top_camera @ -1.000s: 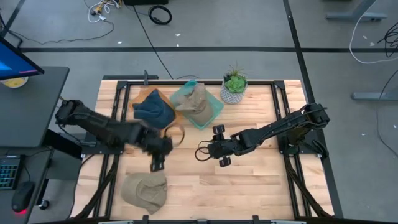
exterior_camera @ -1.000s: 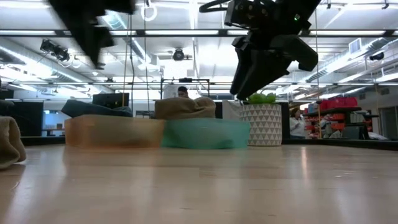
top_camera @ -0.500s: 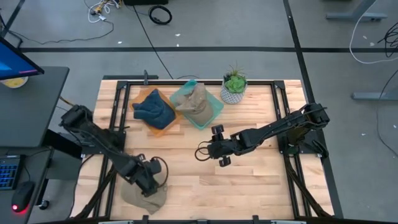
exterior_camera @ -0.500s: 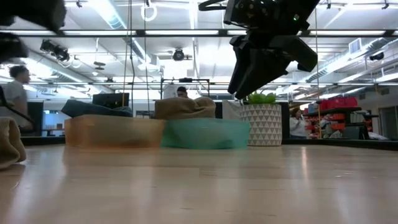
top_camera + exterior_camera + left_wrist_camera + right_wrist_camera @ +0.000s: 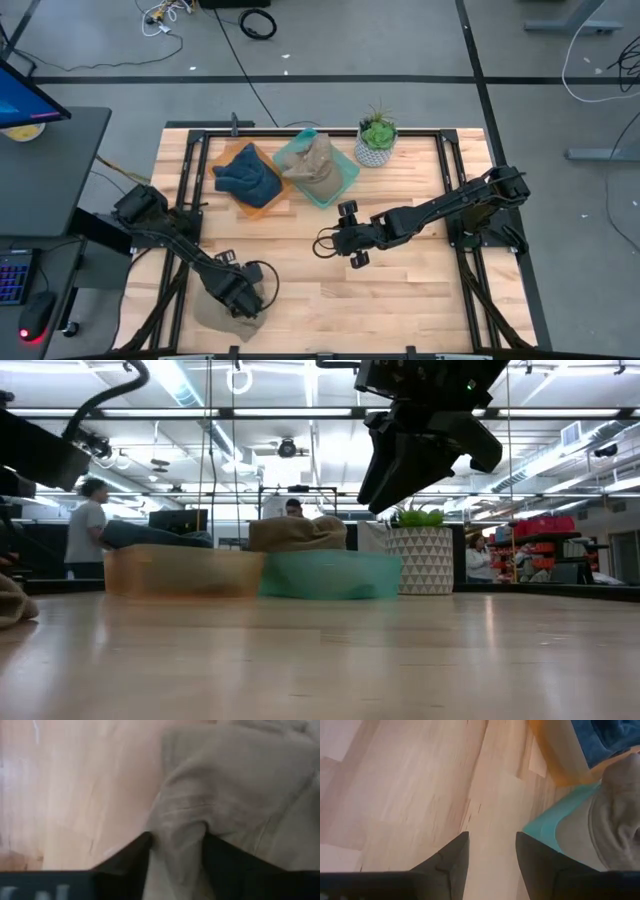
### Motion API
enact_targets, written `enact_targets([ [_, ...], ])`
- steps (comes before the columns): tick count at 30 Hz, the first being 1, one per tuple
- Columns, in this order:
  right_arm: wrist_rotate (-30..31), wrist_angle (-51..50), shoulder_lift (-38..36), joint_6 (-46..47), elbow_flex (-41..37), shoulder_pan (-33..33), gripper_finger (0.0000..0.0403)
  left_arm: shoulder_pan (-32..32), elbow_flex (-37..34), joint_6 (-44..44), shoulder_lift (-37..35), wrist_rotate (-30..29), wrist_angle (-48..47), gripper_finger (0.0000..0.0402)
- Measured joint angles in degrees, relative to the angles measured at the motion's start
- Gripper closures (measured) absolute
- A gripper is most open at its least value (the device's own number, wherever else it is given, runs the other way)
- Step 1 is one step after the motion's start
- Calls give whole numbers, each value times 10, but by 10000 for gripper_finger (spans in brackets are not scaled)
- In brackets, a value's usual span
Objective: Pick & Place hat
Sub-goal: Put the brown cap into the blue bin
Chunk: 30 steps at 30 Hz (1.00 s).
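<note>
Left wrist view showed you the left claw [image 5: 175, 851] down on the tan hat [image 5: 240, 785], a fold of cloth between its parted fingers, not yet pinched.

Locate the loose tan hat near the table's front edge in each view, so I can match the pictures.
High view: tan hat lies at the front left, under the left tool.
Low view: only its edge shows, at the far left.
Left wrist view: fills the frame, a fold between the tool's fingers.
Right wrist view: not in it.
Shared landmark: the teal tray, also in the low and right wrist views.
</note>
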Motion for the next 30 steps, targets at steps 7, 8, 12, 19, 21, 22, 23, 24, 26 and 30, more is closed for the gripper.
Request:
enact_targets([
  [7,0,7,0,-1,0,0,236,44,5,-44,-17,-79,-28,382],
  [8,0,9,0,-1,0,0,236,54,10,-53,-22,-99,-37,380],
  [12,2,43,0,1,0,0,236,96,37,-124,-55,-183,-64,361],
  [19,10,124,0,-40,0,0,236,175,85,-78,-73,-323,-62,378],
  [21,32,126,0,-75,0,0,236,198,94,-42,-73,-346,-58,379],
  [22,46,126,0,-88,0,-1,236,210,97,-31,-73,-355,-52,377],
  [23,57,126,0,-95,0,-1,236,224,99,-21,-73,-363,-48,373],
  [24,65,126,0,-102,0,-3,236,236,99,-18,-73,-373,-45,367],
  [26,69,127,0,-108,0,-8,233,263,99,-5,-73,-385,-33,356],
  [30,74,119,0,-109,0,-22,212,313,99,40,-73,-392,-8,346],
])
